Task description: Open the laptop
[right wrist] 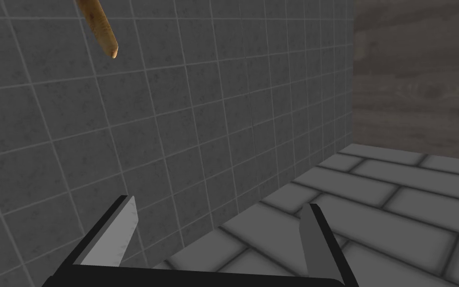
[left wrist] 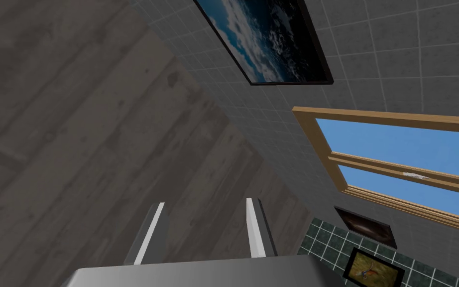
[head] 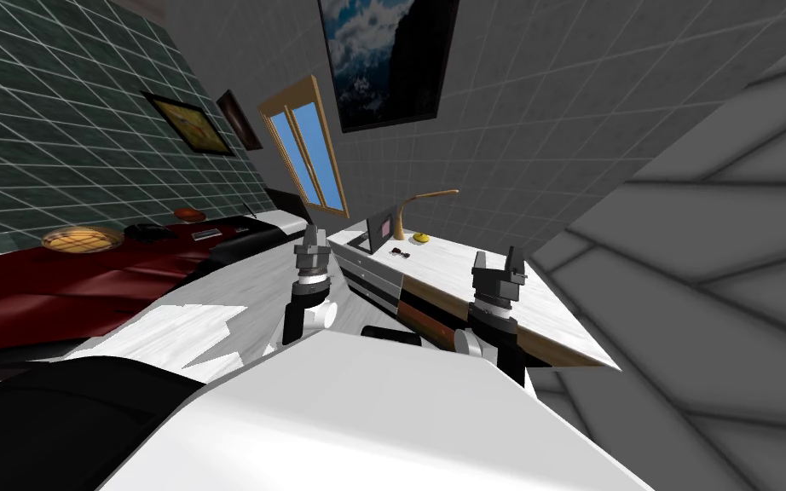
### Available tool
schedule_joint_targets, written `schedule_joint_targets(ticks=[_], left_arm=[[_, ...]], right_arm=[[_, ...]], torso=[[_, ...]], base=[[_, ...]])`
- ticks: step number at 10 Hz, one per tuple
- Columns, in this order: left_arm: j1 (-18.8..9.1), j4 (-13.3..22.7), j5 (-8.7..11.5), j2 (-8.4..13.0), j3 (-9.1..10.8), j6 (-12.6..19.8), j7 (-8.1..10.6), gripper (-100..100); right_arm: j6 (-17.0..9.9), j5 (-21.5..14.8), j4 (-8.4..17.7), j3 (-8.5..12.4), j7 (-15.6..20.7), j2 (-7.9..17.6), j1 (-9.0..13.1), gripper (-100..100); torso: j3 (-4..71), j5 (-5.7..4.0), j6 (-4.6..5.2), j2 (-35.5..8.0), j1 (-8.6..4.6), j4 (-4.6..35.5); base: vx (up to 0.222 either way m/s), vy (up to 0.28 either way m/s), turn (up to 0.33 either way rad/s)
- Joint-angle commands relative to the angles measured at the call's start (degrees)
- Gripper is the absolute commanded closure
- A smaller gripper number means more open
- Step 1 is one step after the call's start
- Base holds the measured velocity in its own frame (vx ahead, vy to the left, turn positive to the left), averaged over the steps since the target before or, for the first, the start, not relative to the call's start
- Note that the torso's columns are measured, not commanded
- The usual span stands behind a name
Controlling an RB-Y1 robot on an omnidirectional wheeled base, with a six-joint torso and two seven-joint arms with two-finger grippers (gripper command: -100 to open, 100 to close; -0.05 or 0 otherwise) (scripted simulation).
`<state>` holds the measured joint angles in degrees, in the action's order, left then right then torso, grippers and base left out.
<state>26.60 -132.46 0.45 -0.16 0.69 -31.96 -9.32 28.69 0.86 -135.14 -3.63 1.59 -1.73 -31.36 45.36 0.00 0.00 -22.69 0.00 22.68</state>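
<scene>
Jaws: both spread and empty, left gripper [left wrist: 203, 229], right gripper [right wrist: 218, 229] | laptop [head: 378, 232]: dark panel (best guess, cannot tell for sure) at desk's [head: 468, 264] far end, untouched | progress: not begun; reach and lid-lift remain

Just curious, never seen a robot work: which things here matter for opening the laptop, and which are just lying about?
For the job: laptop, white-topped desk, right end effector, left end effector.
Lying about: wooden lamp, yellow object, window, dark-framed picture.

Flat, even, rather dim grey light; strong wide-lens splay and roll in the head view.
</scene>
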Motion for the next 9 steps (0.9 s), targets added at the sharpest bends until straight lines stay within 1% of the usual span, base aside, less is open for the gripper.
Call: schedule_joint_targets(ticks=[1,3,4,5,6,9], left_arm=[[0.0,0.0,0.0,0.0,0.0,0.0,0.0,0],[0.0,0.0,0.0,0.0,0.0,0.0,0.0,0],[0.0,-0.1,0.0,1.9,0.08,0.6,0.19,-100],[0.1,-0.2,-0.1,3.3,0.17,1.1,0.38,-100],[0.1,-0.4,-0.1,4.7,0.27,1.8,0.62,-100],[0.4,-1.0,-0.3,8.6,0.72,4.9,1.64,-100]], right_arm=[[0.0,0.0,0.0,0.0,0.0,0.0,0.0,0],[0.0,0.0,0.0,0.0,0.0,0.0,0.0,0],[0.0,0.0,0.0,0.0,0.0,0.0,0.0,0],[0.0,0.0,0.0,0.0,0.0,0.0,0.0,0],[0.0,0.0,0.0,0.0,0.0,0.0,0.0,0],[0.0,0.0,0.0,0.0,0.0,0.0,0.0,0]], torso=[[8.5,0.0,0.0,-4.2,0.0,4.2],[25.4,0.0,0.0,-12.7,0.0,12.7],[33.8,0.0,0.0,-16.9,0.0,16.9],[37.8,0.0,0.0,-18.9,0.01,18.8],[38.9,0.01,0.0,-19.4,0.02,19.4],[39.2,0.0,0.0,-19.6,0.0,19.6]], base=[[0.0,0.0,0.0],[0.0,0.0,0.0],[0.008,0.0,-0.02],[0.008,0.002,-0.03],[0.008,0.004,-0.043],[0.014,0.006,-0.053]])
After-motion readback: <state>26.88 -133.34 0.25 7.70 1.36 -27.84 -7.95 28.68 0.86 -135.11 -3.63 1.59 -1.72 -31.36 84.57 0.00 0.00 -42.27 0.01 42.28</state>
